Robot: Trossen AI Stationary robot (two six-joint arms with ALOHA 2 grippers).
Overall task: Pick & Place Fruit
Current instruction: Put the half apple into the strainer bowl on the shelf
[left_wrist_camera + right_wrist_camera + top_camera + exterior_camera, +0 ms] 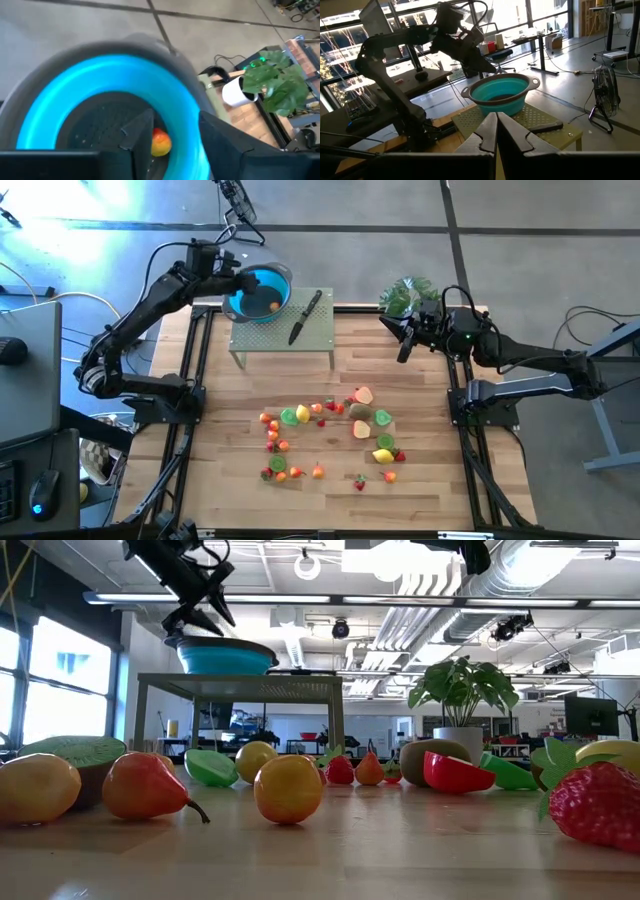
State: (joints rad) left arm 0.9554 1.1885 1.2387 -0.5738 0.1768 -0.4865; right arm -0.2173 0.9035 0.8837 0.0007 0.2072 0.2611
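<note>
A blue bowl (262, 282) stands by its base on a small green perforated stand (285, 340) at the table's far side. One orange-red fruit (161, 142) lies on the bowl's floor. My left gripper (172, 125) hovers open just above the bowl's left rim (470, 90), slanting down, and holds nothing. Several small toy fruit pieces (330, 430) lie scattered on the wooden table's middle. My right gripper (403, 352) waits shut in the air at the far right and points toward the stand.
A black-handled knife (305, 317) lies on the stand right of the bowl. A potted plant (405, 295) stands at the far right corner, just behind my right gripper. The stand's legs (338, 730) rise from the table behind the fruit.
</note>
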